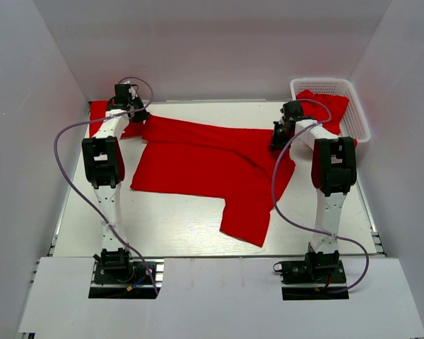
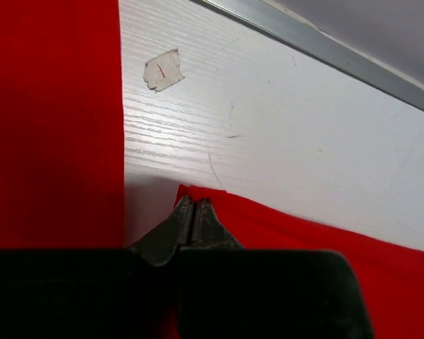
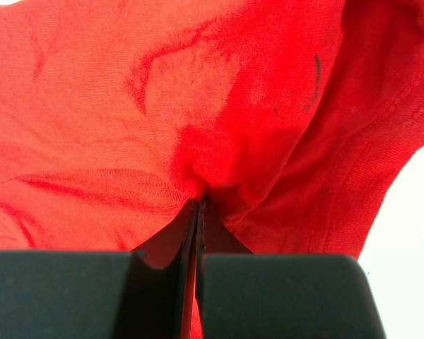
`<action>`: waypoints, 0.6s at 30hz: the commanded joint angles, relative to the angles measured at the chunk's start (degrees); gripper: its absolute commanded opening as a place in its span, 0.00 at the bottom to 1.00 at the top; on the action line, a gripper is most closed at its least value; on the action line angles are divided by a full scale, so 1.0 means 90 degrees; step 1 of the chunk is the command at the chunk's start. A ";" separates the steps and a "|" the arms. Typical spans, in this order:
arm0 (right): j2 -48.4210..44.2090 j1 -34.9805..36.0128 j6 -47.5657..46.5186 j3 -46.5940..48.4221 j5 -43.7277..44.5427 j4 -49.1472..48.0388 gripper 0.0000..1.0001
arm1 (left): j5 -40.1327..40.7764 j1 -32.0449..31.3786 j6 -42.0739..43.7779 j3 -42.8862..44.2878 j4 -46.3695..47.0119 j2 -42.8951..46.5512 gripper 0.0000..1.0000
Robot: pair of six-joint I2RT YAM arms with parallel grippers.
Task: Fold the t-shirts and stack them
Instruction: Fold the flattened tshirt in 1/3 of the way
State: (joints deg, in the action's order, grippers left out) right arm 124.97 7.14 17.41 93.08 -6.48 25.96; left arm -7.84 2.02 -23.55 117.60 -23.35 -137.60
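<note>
Left gripper (image 2: 194, 203) pinches tight on a corner of the spread t-shirt (image 1: 205, 166); the right gripper (image 3: 198, 203) is clamped on bunched cloth. The shirt stretches between both fingertips, long axis left-right, one end trailing nearward. Folding looks barely begun: a second red shirt (image 1: 97, 116) lies left of the left fingers, and more wait in the lattice basket (image 1: 357, 120).

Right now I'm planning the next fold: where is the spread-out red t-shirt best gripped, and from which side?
Probably its far edge near both ends, from above: the bright red soft cloth t-shirt lies flat on the white table, so only edges offer a pinch.
</note>
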 commanded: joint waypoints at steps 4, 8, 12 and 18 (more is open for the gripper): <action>0.0314 -0.0178 -0.0196 -0.0303 0.0505 0.0788 0.00 | -0.1305 0.0390 -0.0761 0.0341 0.0680 -0.0082 0.22; 0.0285 -0.0197 -0.0343 -0.0205 0.0427 0.0778 0.00 | -0.1590 0.0391 -0.0850 0.0594 0.0925 -0.0151 0.48; 0.0246 -0.0207 -0.0586 -0.0020 0.0281 0.0740 0.00 | -0.1269 0.0391 -0.0850 0.0664 0.0769 -0.0035 0.49; -0.0086 -0.0129 -0.1104 0.0058 -0.0207 0.0593 0.08 | -0.1151 0.0176 -0.0363 0.0780 0.0672 0.0172 1.00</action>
State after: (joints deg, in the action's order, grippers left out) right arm 124.97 6.35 12.08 93.54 -8.36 26.87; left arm -18.41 5.43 -29.63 121.64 -16.95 -140.22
